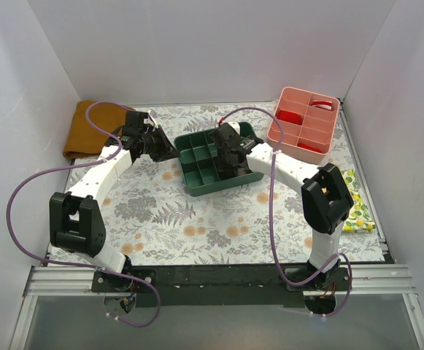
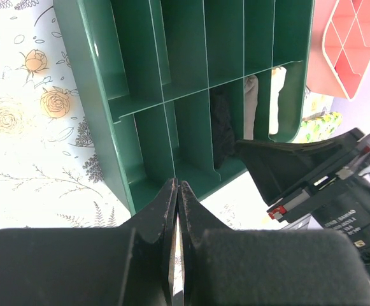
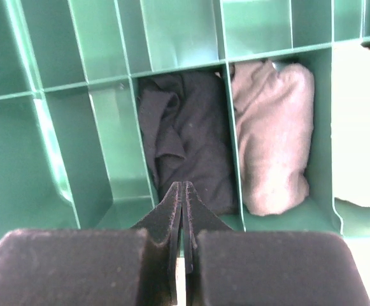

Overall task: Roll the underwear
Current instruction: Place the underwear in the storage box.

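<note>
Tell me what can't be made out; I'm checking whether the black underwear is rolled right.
- Right wrist: the underwear shows only its top. The green tray walls hide its sides, and the shut right gripper hides its near end. No label shows.
- Top: the right arm covers its compartment.
- Left wrist: only a dark sliver shows between dividers.
- Right wrist: a white item is washed out and cut by the edge.

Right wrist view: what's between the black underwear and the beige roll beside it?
One green divider wall of the tray; the underwear and the beige roll sit in neighbouring compartments. Clearest in the right wrist view.
</note>
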